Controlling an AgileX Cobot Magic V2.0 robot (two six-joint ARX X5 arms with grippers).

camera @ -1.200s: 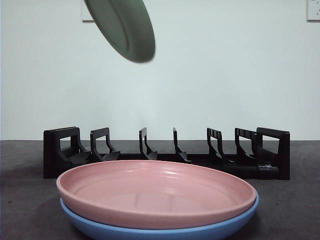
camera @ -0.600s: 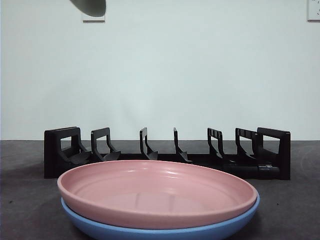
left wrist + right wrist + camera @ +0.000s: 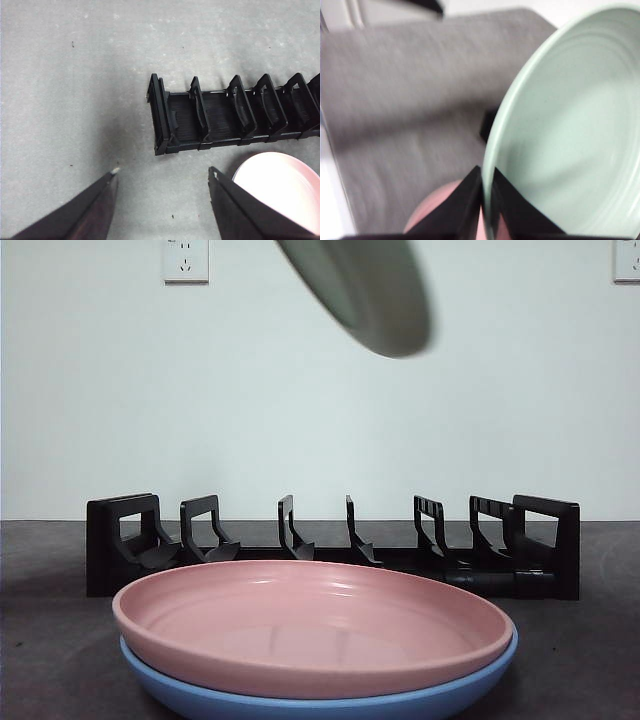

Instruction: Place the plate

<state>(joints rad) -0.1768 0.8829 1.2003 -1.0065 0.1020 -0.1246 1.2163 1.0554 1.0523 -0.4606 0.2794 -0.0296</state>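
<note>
My right gripper [image 3: 486,192] is shut on the rim of a pale green plate [image 3: 570,125]. In the front view that green plate [image 3: 370,290] hangs tilted high above the black plate rack [image 3: 330,545], near the top middle. A pink plate [image 3: 310,625] lies stacked on a blue plate [image 3: 300,702] in front of the rack. My left gripper [image 3: 162,174] is open and empty above the table, beside the rack's end [image 3: 162,117], with the pink plate [image 3: 275,182] near one jaw.
The rack has several upright slots, all empty. The grey table [image 3: 75,90] stretches out beside the rack. A white wall with a socket [image 3: 186,260] stands behind.
The green plate rose almost out of the top left of the front view, then came back in near the top middle, further right than before.
</note>
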